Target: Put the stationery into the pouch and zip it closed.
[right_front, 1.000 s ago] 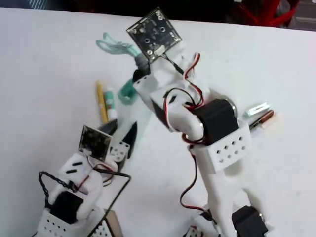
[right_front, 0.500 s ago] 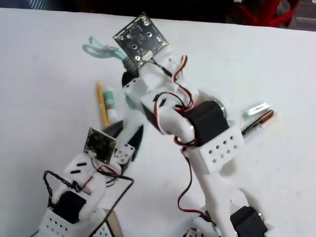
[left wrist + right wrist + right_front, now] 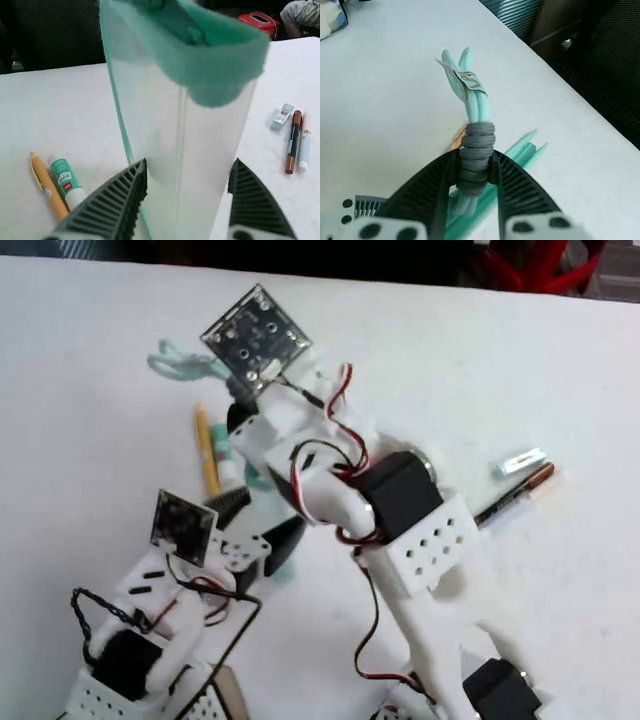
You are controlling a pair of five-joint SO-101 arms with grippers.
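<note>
The clear pouch (image 3: 185,130) with a teal zip edge stands upright between the jaws of my left gripper (image 3: 188,172), which is open around it. My right gripper (image 3: 474,161) is shut on the pouch's grey-wrapped zip pull (image 3: 476,150), whose teal cord (image 3: 465,80) sticks out past the jaws. From above, the right arm (image 3: 330,455) covers most of the pouch, with the cord (image 3: 180,362) beyond it. A yellow pen (image 3: 206,450) and a glue stick (image 3: 223,445) lie beside the pouch. A brown pen (image 3: 515,495) and a small teal piece (image 3: 523,462) lie to the right.
A white pen (image 3: 303,142) lies next to the brown pen (image 3: 292,142). The left arm's base (image 3: 130,660) and its cables sit at the near left edge. Dark chairs and a red object stand beyond the table's far edge.
The right arm has swung left across the table, carrying the zip pull and teal cord with it. The left gripper has stayed by the pouch, shifting only slightly.
</note>
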